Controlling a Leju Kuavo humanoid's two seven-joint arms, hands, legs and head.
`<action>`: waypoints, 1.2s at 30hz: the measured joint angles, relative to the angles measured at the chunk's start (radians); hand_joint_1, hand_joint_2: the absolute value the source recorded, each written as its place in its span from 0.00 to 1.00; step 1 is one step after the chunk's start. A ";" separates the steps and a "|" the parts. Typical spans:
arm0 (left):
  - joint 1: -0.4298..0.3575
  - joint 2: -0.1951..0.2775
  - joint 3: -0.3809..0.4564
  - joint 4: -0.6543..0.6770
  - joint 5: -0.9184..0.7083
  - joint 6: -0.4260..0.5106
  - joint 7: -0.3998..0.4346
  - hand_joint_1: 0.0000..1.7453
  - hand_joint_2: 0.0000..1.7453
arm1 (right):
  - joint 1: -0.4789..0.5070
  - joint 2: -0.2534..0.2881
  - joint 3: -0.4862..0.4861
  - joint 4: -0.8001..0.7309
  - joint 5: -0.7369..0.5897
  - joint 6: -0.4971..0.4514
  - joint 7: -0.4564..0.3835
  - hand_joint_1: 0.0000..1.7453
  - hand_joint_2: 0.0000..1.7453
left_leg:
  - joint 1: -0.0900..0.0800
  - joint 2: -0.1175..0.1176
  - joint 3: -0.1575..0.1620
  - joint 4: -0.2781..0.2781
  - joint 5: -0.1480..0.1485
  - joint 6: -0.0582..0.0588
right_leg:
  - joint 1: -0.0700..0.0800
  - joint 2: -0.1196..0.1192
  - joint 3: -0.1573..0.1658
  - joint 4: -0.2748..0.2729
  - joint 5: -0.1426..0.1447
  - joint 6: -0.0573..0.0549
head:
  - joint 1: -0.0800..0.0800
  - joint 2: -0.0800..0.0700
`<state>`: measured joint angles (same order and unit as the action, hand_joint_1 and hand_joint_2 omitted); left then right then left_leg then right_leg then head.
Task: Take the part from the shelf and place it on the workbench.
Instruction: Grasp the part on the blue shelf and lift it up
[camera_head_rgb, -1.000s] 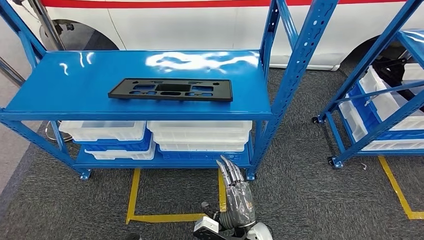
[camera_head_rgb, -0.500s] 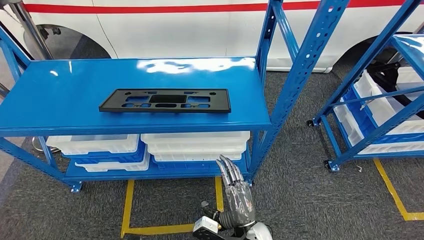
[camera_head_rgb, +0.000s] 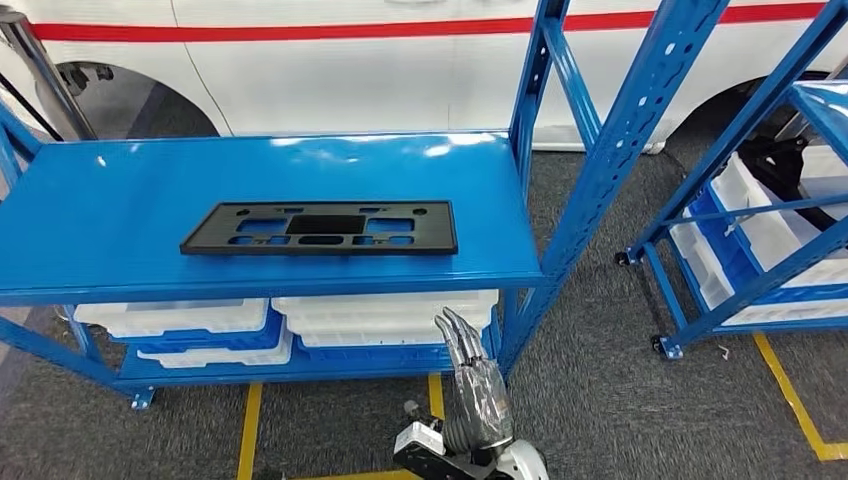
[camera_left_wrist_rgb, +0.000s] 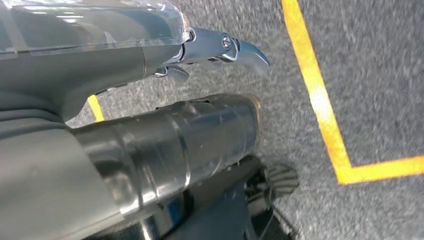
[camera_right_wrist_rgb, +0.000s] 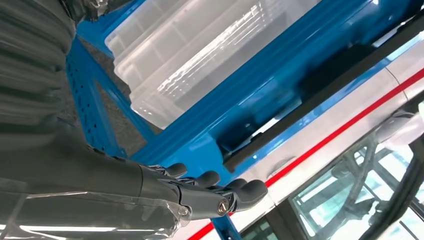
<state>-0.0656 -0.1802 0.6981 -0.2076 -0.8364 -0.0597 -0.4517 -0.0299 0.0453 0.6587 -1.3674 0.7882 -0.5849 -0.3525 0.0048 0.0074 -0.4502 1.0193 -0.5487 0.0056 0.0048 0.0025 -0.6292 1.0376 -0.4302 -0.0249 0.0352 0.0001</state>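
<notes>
While the black plastic part (camera_head_rgb: 322, 228) lies flat on the top board of the blue shelf (camera_head_rgb: 100, 200), nothing has been picked up yet. The right hand (camera_head_rgb: 474, 385) is raised to about shelf-top height, near the shelf's right leg, fingers straight and holding nothing. The left hand (camera_left_wrist_rgb: 150, 55) points at the floor, holding nothing too. Reaching, grabbing and carrying to the bench are all left.

part (camera_head_rgb: 320, 228) on shelf (camera_head_rgb: 90, 215) top | bins (camera_head_rgb: 385, 318) beneath | vehicle, probably, (camera_head_rgb: 350, 70) behind

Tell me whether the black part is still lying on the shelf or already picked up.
On the shelf. The black part lies flat on the blue shelf top; the right hand is in front of it, holding nothing.
</notes>
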 joint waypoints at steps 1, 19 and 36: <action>-0.002 0.000 0.000 0.000 0.000 0.000 0.000 0.00 0.00 | -0.002 0.001 0.000 0.000 0.000 0.001 0.000 0.00 1.00 | 0.000 0.000 -0.009 0.024 -0.004 -0.003 | -0.004 0.001 0.013 -0.005 -0.004 -0.005 | -0.001 0.000; -0.007 0.003 0.000 0.003 -0.007 0.000 0.002 0.00 0.00 | -0.034 0.010 0.000 0.023 0.036 0.013 0.002 0.00 1.00 | 0.003 -0.006 -0.135 -0.009 0.108 0.037 | -0.013 0.008 0.022 0.164 -0.149 0.046 | -0.003 0.000; -0.011 0.001 0.000 0.004 -0.019 0.022 0.028 0.00 0.00 | -0.051 0.015 0.002 0.047 0.061 0.018 0.014 0.00 1.00 | 0.007 -0.009 -0.206 0.254 -0.048 -0.021 | -0.009 0.002 0.059 -0.024 -0.029 -0.017 | -0.003 0.000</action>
<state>-0.0769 -0.1790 0.6985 -0.2037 -0.8558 -0.0374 -0.4240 -0.0808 0.0601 0.6603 -1.3200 0.8490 -0.5673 -0.3385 0.0114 -0.0012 -0.6559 1.2738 -0.5964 -0.0156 -0.0044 0.0047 -0.5704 1.0141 -0.4593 -0.0423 0.0318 0.0000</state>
